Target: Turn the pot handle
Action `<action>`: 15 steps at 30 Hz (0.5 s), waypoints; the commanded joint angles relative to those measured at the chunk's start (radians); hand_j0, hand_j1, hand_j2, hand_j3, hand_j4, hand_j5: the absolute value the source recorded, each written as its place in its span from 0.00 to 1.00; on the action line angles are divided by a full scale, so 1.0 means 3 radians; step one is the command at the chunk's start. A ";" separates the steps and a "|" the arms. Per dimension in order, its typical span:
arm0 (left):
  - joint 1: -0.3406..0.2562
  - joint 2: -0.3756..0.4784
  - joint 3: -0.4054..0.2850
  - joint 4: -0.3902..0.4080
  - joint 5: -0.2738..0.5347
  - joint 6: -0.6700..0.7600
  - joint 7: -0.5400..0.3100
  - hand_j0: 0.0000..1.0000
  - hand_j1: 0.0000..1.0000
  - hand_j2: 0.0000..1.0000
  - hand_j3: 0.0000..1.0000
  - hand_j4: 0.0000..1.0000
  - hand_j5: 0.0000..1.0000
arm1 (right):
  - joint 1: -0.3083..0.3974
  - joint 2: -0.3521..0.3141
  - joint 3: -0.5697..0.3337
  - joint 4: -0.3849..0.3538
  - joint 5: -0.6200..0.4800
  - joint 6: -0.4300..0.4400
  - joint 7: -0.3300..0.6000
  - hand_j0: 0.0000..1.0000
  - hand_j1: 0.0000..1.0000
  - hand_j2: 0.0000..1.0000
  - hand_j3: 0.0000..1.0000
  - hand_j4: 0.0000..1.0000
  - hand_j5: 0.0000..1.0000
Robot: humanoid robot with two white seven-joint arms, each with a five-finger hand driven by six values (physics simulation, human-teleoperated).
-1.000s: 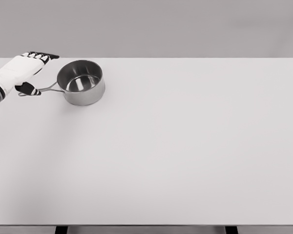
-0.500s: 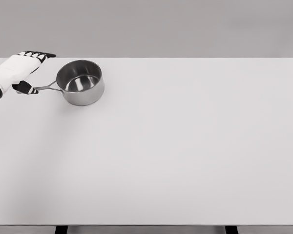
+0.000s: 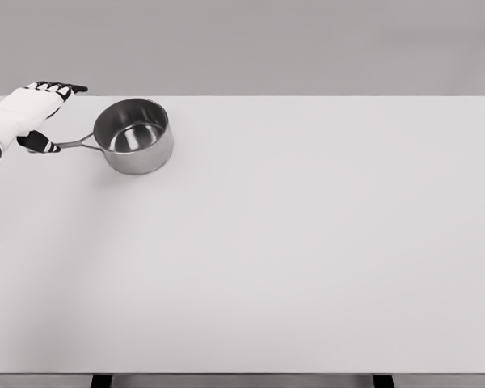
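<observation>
A small steel pot (image 3: pixel 133 136) stands upright on the white table (image 3: pixel 291 242) at the far left. Its thin wire handle (image 3: pixel 76 144) points left, slightly toward me. My left hand (image 3: pixel 34 113) reaches in from the left edge beside the handle's end. Its fingers (image 3: pixel 65 86) are stretched straight out to the right along the table's back edge, above the handle. The black thumb (image 3: pixel 39 143) touches the handle's tip, and the hand is not closed around it. The pot holds nothing. The right arm does not show.
The table's back edge (image 3: pixel 242 96) runs just behind the pot and hand, with a grey wall beyond. The left table edge lies close to the hand.
My left hand has drawn left and a little back. The handle's end has followed it, so the handle now points more straight left. The pot body has barely shifted.
</observation>
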 commanded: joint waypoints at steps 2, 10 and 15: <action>0.0000 -0.0012 0.0011 0.0068 -0.0002 -0.0058 0.0002 1.00 1.00 1.00 1.00 1.00 1.00 | 0.0000 0.0000 -0.0001 0.0000 0.0001 -0.0001 0.0001 1.00 1.00 1.00 1.00 1.00 1.00; 0.0000 -0.0052 0.0037 0.0119 -0.0002 -0.0104 0.0002 1.00 1.00 1.00 1.00 1.00 1.00 | 0.0000 0.0000 -0.0001 0.0000 0.0001 -0.0001 0.0001 1.00 1.00 1.00 1.00 1.00 1.00; -0.0005 -0.0078 0.0062 0.0170 -0.0002 -0.0114 -0.0003 1.00 1.00 1.00 1.00 1.00 1.00 | 0.0000 0.0000 -0.0001 0.0000 0.0001 -0.0001 0.0001 1.00 1.00 1.00 1.00 1.00 1.00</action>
